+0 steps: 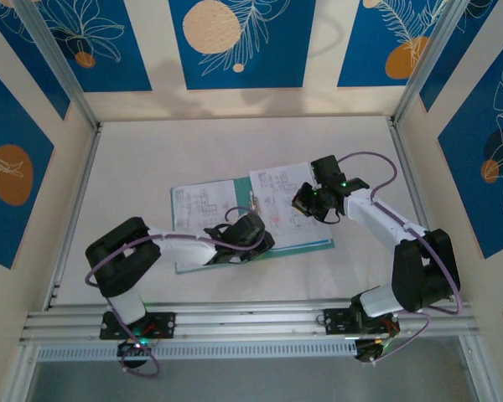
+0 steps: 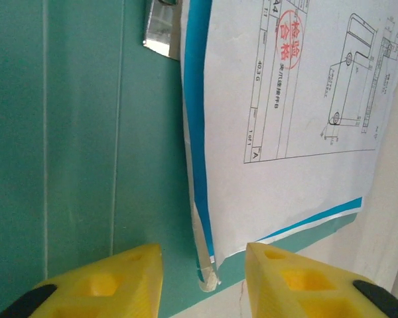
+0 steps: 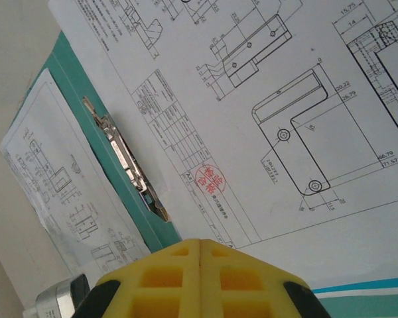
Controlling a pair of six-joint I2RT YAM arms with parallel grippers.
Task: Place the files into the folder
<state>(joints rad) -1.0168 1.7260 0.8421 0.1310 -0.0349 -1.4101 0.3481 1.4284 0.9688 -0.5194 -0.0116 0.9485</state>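
Observation:
The teal-green folder [image 1: 314, 244] lies open mid-table. A white drawing sheet [image 1: 203, 203] rests on its left half. More white sheets [image 1: 277, 186] lie on its right half over a sky-blue sheet [image 2: 198, 99]. My left gripper [image 2: 202, 278] is open, its yellow fingers [image 2: 113, 281] straddling the stack's curled near corner by the spine, just below the metal clip [image 2: 160, 30]. My right gripper [image 3: 200, 248] is nearly shut, its tips low over the top white sheet [image 3: 285, 99], right of the clip [image 3: 129, 162]. The teal spine [image 3: 69, 69] and a blue sheet edge [image 3: 365, 286] show there.
Both arms reach over the folder: the left gripper [image 1: 260, 237] at its near middle, the right gripper [image 1: 304, 201] at its right half. Aluminium frame rails [image 1: 235, 322] run along the near edge and up both sides. Bare white tabletop [image 1: 235, 151] surrounds the folder.

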